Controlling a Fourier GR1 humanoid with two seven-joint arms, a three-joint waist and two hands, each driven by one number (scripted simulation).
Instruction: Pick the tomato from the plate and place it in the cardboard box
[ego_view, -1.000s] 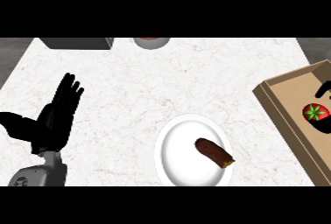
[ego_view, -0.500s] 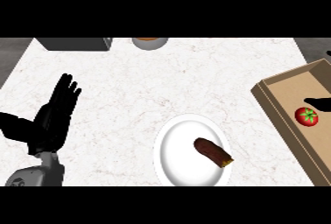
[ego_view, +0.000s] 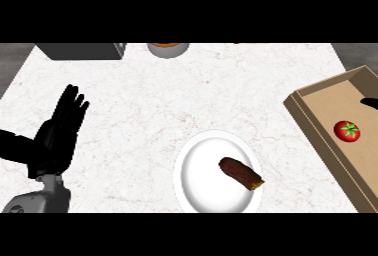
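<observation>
Left hand (ego_view: 55, 135) rests open at the left edge, fingers up; right hand (ego_view: 370, 103) barely shows

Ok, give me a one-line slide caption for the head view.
Tomato lies in the cardboard box; a brown item sits on the white plate; left hand rests open.

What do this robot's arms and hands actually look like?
The left hand is matt black, with slim fingers and a thumb, on a smooth grey forearm. Only a small black tip of the right hand shows at the edge. No cables are visible, but the forearm has a small dark marking.
</observation>
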